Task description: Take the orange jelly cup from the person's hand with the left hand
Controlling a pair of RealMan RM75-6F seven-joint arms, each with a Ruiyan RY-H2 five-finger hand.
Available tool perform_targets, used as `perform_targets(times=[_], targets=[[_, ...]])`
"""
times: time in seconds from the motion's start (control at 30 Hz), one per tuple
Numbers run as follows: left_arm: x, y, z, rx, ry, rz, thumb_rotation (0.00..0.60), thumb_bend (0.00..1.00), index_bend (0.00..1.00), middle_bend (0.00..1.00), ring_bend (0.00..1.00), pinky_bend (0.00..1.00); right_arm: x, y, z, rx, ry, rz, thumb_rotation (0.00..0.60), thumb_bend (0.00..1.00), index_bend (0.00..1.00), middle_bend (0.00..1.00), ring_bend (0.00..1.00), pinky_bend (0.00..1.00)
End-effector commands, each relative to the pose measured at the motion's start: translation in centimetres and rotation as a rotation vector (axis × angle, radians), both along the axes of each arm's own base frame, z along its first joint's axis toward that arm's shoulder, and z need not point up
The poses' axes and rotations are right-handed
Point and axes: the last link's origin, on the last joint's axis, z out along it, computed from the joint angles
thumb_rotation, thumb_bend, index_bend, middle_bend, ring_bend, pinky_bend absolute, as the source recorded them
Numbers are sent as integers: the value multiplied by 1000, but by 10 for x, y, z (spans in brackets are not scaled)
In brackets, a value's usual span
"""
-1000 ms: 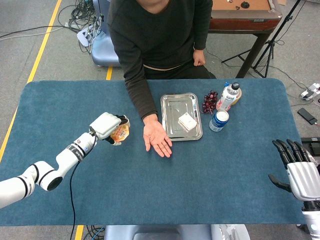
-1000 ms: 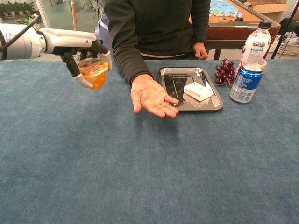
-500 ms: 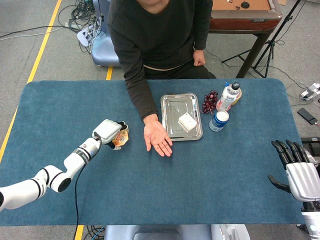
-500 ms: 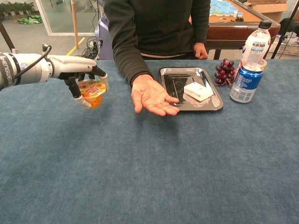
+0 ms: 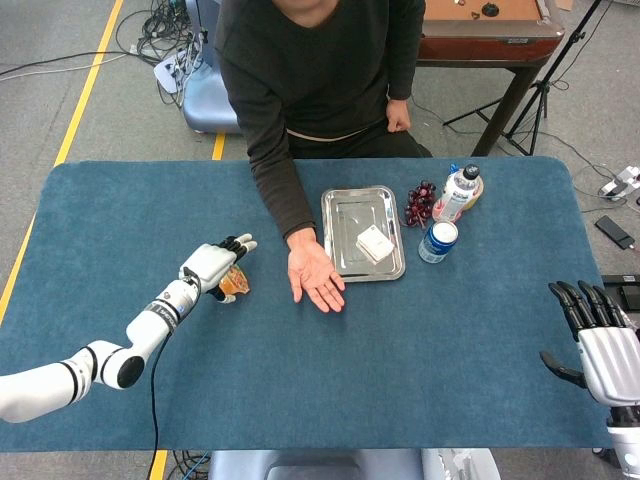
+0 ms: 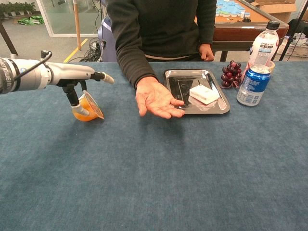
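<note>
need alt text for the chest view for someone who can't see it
The robot's left hand, reaching in from the left, touches an orange jelly cup lying tilted on the blue table, its fingers stretched out. A person in a dark top rests an empty open palm beside a metal tray holding a white packet, with grapes, a can and a bottle to the right.

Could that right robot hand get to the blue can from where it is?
Probably yes: the right hand is open at the table's right edge, and only bare blue cloth lies between it and the blue can.
</note>
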Motion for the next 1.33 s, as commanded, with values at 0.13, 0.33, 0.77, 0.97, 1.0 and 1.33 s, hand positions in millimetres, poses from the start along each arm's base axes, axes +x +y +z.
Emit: perform_targets(times=[0.13,0.33,0.77,0.97,1.0,1.33], targets=[[-21,-16,51,164,-58,40,600,167,0,0,0,236,-2,1,0,1,-6,-1,600,171,73,106,0,78],[-53,-40,90,299,-71,123,600,167,0,0,0,226,-4,-3,-1,12,-9,4,600,171,73,106,0,78],[-104,-135,125,555,-96,148,600,167,0,0,0,211,1,-7,-5,46,-39,35,600,171,73,106,0,78],[-117,-171,125,627,-97,130,600,167,0,0,0,200,7,-8,-10,76,-62,53,600,171,73,106,0,78],[-117,-175,125,629,-94,132,600,167,0,0,0,197,7,-8,-11,77,-66,55,600,171,73,106,0,78],[-117,-201,128,620,-31,122,600,167,0,0,0,183,10,-7,-14,79,-55,59,600,171,82,106,0,78]])
